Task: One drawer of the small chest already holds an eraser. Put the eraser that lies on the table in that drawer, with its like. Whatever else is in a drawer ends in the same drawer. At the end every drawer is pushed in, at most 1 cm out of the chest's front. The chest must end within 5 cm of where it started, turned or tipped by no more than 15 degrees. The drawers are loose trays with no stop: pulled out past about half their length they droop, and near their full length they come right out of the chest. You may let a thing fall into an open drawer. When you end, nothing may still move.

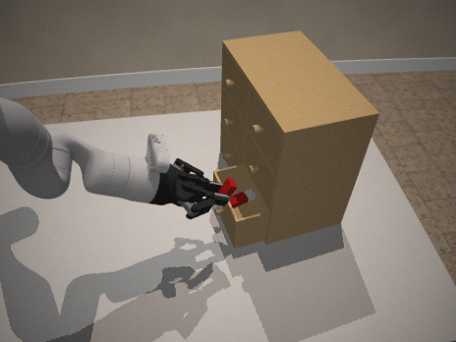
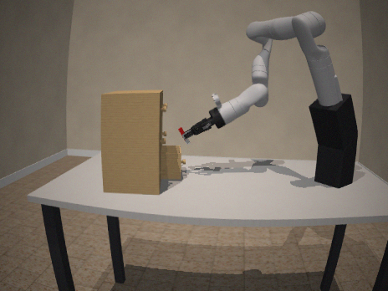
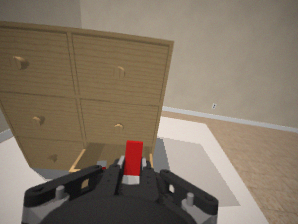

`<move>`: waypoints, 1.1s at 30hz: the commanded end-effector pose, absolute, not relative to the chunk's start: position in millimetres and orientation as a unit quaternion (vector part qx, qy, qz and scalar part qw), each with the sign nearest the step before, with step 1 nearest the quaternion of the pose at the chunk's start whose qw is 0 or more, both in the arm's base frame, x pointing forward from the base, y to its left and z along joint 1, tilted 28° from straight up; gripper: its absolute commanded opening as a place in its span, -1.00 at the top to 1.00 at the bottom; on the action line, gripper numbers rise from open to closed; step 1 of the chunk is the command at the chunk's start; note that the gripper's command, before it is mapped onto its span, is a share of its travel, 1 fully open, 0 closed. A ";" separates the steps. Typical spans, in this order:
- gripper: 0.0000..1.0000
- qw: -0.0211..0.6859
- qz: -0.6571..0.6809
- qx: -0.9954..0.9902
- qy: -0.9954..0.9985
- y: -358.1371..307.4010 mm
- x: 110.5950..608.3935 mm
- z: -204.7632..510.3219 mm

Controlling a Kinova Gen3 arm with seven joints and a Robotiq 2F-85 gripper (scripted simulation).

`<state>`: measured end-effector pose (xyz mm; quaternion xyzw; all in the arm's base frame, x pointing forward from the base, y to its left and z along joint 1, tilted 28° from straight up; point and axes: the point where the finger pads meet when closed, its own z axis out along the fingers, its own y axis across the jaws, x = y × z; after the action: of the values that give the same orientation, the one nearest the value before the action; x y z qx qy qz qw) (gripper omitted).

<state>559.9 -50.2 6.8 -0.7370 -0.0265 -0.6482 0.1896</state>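
My gripper (image 1: pixel 222 194) is shut on a red eraser (image 1: pixel 228 186) and holds it in the air just above the front edge of the open drawer (image 1: pixel 242 213). That drawer is the bottom one of the wooden chest (image 1: pixel 290 133) on the side nearer the top camera, and it stands pulled out. A second red eraser (image 1: pixel 239 199) lies inside it. In the exterior view the held eraser (image 2: pixel 181 131) is above and just outside the open drawer (image 2: pixel 172 161). In the wrist view the eraser (image 3: pixel 133 161) stands upright between my fingers, with the open drawer (image 3: pixel 100 155) below it.
The chest has six drawers in two columns; the other drawers are pushed in. The arm's black base (image 2: pixel 334 142) stands at the far end of the white table. The table edge runs close behind the chest.
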 end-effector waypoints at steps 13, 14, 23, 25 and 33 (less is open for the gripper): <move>0.63 0.190 -0.650 -0.735 -0.034 -39.8 595.6 25.2; 0.63 0.190 -0.650 -0.735 -0.034 -39.5 597.2 25.9; 0.63 0.190 -0.650 -0.735 -0.034 -38.3 603.3 28.7; 0.63 0.190 -0.650 -0.735 -0.034 -38.2 603.7 29.0; 0.63 0.190 -0.650 -0.735 -0.034 -38.2 603.8 29.0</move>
<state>603.6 -37.6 28.2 -0.7356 -0.0339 -0.6493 0.1901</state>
